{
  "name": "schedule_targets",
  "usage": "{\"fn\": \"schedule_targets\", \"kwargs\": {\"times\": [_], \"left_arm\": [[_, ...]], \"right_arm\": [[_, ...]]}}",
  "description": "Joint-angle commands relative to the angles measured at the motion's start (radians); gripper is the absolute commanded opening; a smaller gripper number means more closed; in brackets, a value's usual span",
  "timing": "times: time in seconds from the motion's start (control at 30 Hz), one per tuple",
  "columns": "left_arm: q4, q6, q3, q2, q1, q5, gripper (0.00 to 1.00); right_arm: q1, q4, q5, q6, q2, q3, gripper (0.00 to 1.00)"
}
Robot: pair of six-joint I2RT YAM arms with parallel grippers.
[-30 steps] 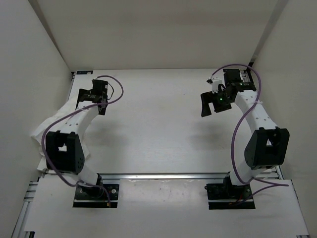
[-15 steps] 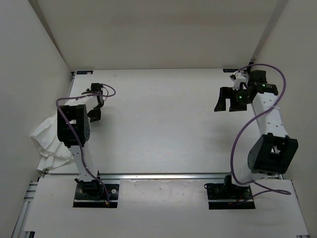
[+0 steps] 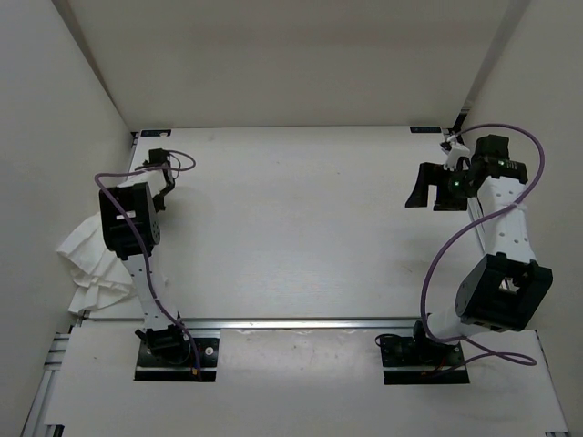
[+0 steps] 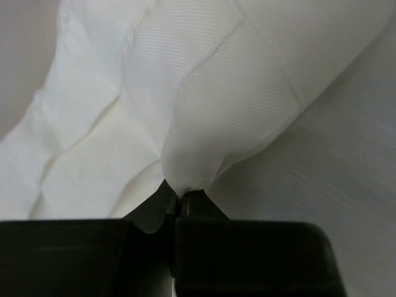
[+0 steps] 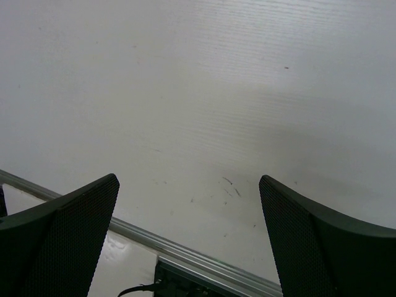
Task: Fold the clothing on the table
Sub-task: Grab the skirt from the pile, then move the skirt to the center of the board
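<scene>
White thin fabric: the clothing (image 3: 89, 259) lies bunched in a wrinkled heap at the left edge of the table (image 3: 291, 228), against the left wall and just beyond the metal rail (image 3: 301, 321). It is not spread out. No sleeve, collar or hem can be made out from above.

Left gripper (image 4: 182, 201): jaws pressed together on a small pinch of the cloth. In the left wrist view a rounded fold rises straight from the tips. I cannot tell whether this is a garment edge or a mid-panel fold.

Right gripper (image 3: 435, 193): jaws spread wide with nothing between them, over bare tabletop at the far right, well apart from the garment.

Handling, as judged:
- Light and limp, with no stiffness of its own. It should drape from any held point and trail behind it.
- The fine weave looks smooth, so a shallow pinch may slip. A deeper bite would be safer.
- Layers in the heap may lift together.

Where to hold: best at two points well apart along one edge, shoulders or hem, one per gripper, so the cloth hangs flat. The heap probably needs drawing toward the table's middle and opening out first.
</scene>
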Motion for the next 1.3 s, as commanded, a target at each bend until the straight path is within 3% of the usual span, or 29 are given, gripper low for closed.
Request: {"fn": "schedule_targets", "kwargs": {"times": [0.0,0.2,0.33,0.4,0.43,0.5,0.6,0.67,0.77,0.8,0.83,0.87,0.93,1.03,1.13,1.27], "left_arm": [[0.014,0.008,0.017,-0.029,0.003,0.072,0.00],[-0.001,-0.073,0.083,-0.187,-0.059,0.259,0.00],[-0.119,-0.113,0.188,-0.321,-0.262,0.356,0.00],[-0.222,-0.101,0.331,-0.320,-0.451,0.353,0.00],[-0.309,-0.115,0.381,-0.300,-0.496,0.377,0.00],[-0.446,-0.174,0.667,-0.209,-0.631,0.440,0.00],[-0.546,-0.328,0.898,-0.171,-0.681,0.603,0.00],[-0.439,-0.455,0.804,-0.258,-0.638,0.749,0.00],[-0.205,-0.542,0.443,-0.488,-0.525,0.848,0.02],[-0.146,-0.549,0.287,-0.570,-0.462,0.871,0.19],[-0.138,-0.558,0.152,-0.630,-0.404,0.911,0.91],[-0.123,-0.564,0.096,-0.663,-0.370,0.970,0.99],[-0.123,-0.590,-0.071,-0.747,-0.259,1.026,0.99],[-0.078,-0.610,-0.199,-0.844,-0.215,1.032,0.99],[-0.054,-0.629,-0.273,-0.873,-0.259,1.000,0.99],[-0.167,-0.566,-0.223,-0.821,-0.322,1.019,0.99]], "right_arm": [[0.002,0.004,-0.022,0.010,-0.016,-0.045,0.99],[0.051,0.050,-0.030,0.034,-0.027,-0.066,0.99],[0.070,0.093,-0.036,0.091,-0.043,-0.083,0.99],[0.053,0.137,-0.054,0.122,-0.059,-0.108,0.99],[0.032,0.151,-0.069,0.148,-0.064,-0.123,0.99],[0.004,0.171,-0.097,0.157,-0.063,-0.132,0.98],[-0.017,0.177,-0.106,0.139,-0.064,-0.132,0.97],[-0.010,0.171,-0.082,0.123,-0.063,-0.117,0.98],[0.004,0.173,-0.063,0.097,-0.075,-0.099,0.99],[0.006,0.173,-0.063,0.099,-0.079,-0.102,0.99],[0.002,0.168,-0.068,0.099,-0.081,-0.115,0.99],[0.001,0.173,-0.068,0.102,-0.095,-0.125,0.99],[-0.005,0.159,-0.072,0.097,-0.107,-0.141,0.99],[-0.011,0.156,-0.063,0.087,-0.148,-0.177,1.00],[0.018,0.155,-0.066,0.070,-0.174,-0.221,0.99],[0.074,0.119,-0.129,-0.014,-0.173,-0.195,0.99]]}}
